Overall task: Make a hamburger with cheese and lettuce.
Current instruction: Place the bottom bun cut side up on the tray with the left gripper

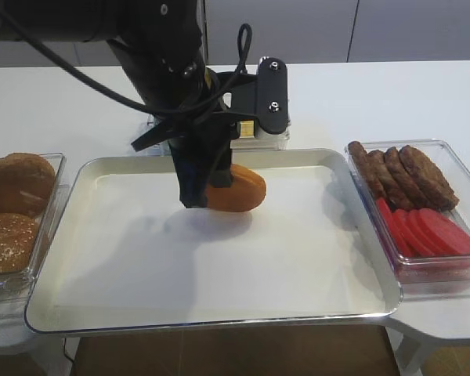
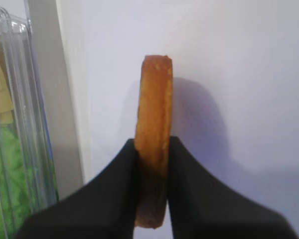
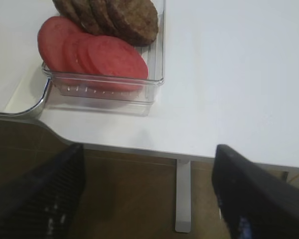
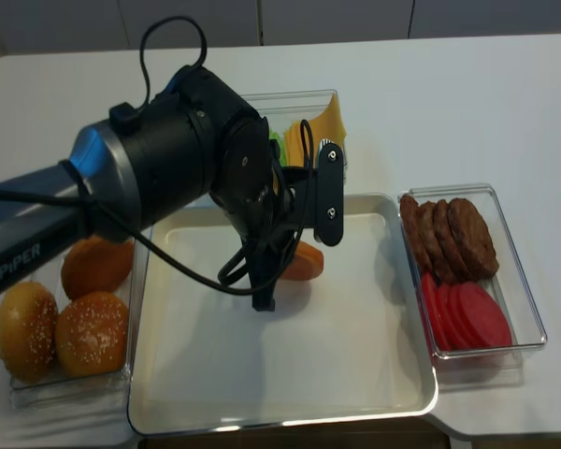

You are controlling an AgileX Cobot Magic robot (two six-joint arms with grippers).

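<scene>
My left gripper [image 1: 194, 197] is shut on the flat bun half [image 1: 239, 190] and holds it over the back middle of the silver tray [image 1: 219, 317]. In the left wrist view the bun half [image 2: 154, 109] stands edge-on between my black fingers [image 2: 114, 194], over the white tray floor. Pale yellow cheese slices [image 4: 320, 122] and green lettuce [image 2: 10, 194] lie in a clear box behind the tray, mostly hidden by my arm. My right gripper [image 3: 149, 199] is open and empty, off the table's front right edge.
Whole seeded buns [image 1: 12, 211] sit in a clear box left of the tray. Dark patties [image 1: 403, 172] and red tomato slices [image 1: 431, 233] fill a clear box on the right. The table's front edge and a metal leg [image 3: 182, 199] show below my right gripper.
</scene>
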